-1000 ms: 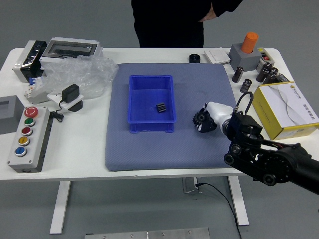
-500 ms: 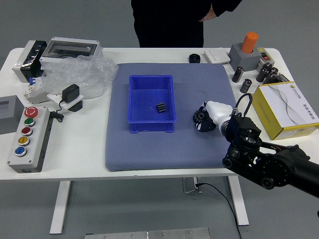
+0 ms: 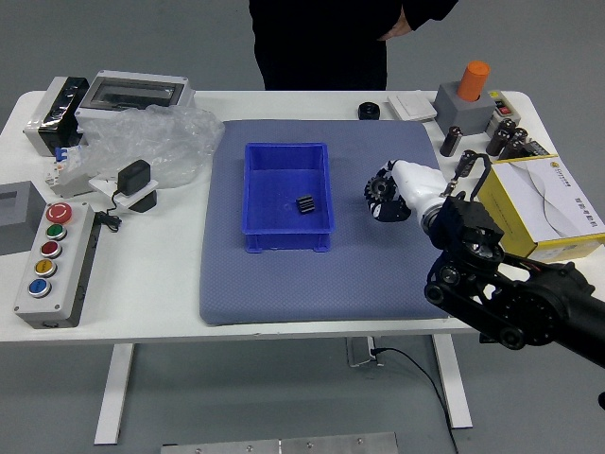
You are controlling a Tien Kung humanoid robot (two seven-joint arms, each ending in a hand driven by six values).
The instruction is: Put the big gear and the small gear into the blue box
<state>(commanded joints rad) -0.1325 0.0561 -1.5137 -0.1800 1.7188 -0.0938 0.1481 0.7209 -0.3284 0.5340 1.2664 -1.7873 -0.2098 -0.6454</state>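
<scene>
Grey-blue mat across the white table, and the right hand has its fingers clamped on the big gear, dark, round, toothed. A strip of mat separates it from the blue box; the small gear, black and ridged, lies inside, near the right wall. A person's hand shows beyond the far edge.

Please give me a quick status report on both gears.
Right hand gripping big gear; left arm out of view. Small gear in blue box. No obstacle seen between hand and box.
</scene>
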